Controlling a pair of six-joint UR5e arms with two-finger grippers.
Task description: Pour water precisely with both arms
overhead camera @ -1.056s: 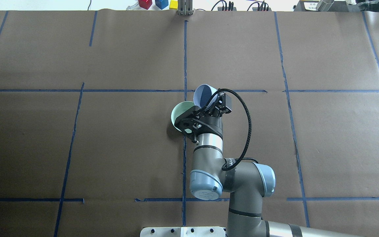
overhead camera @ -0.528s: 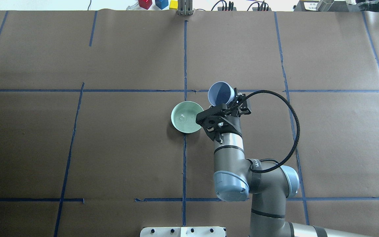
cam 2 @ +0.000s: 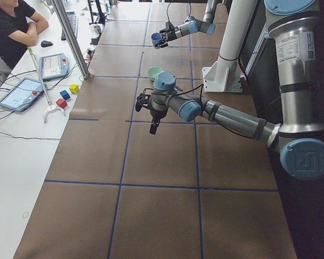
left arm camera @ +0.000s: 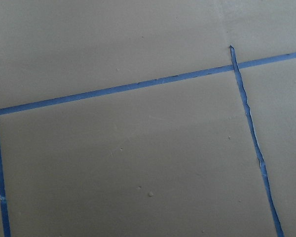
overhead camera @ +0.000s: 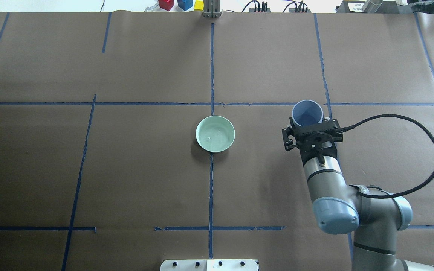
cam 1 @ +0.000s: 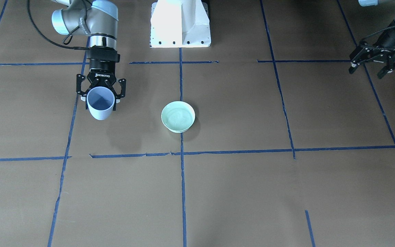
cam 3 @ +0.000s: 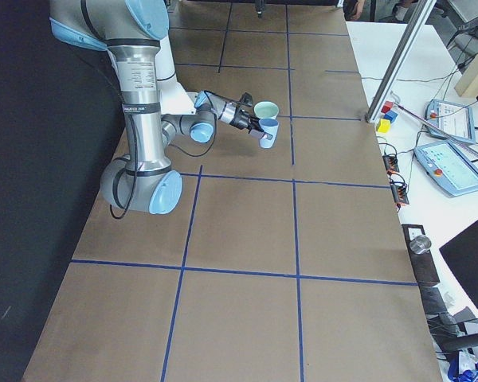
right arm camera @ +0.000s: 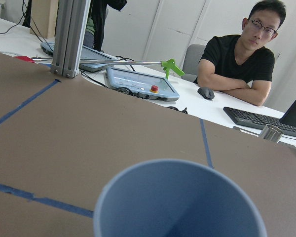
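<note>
My right gripper (overhead camera: pixel 308 122) is shut on a light-blue cup (overhead camera: pixel 307 112) and holds it upright above the table, to the right of a pale-green bowl (overhead camera: pixel 215 133). In the front view the cup (cam 1: pixel 99 104) hangs left of the bowl (cam 1: pixel 178 116), well apart from it. Water (overhead camera: pixel 210 137) shows as faint glints in the bowl. The cup's rim (right arm camera: pixel 180 197) fills the bottom of the right wrist view. My left gripper (cam 1: pixel 369 70) is open and empty, far off at the table's left end, above bare brown paper.
The white pedestal (cam 1: pixel 180 24) stands at the robot's side of the table. Coloured blocks (overhead camera: pixel 177 4), an aluminium post (overhead camera: pixel 211 9) and cables lie along the far edge. A seated man (right arm camera: pixel 239 64) and tablets are beyond it. Blue tape lines cross the paper.
My right arm has swung right, away from the bowl. The cup has gone from tilted over the bowl's rim to upright. The bowl has stayed in place.
</note>
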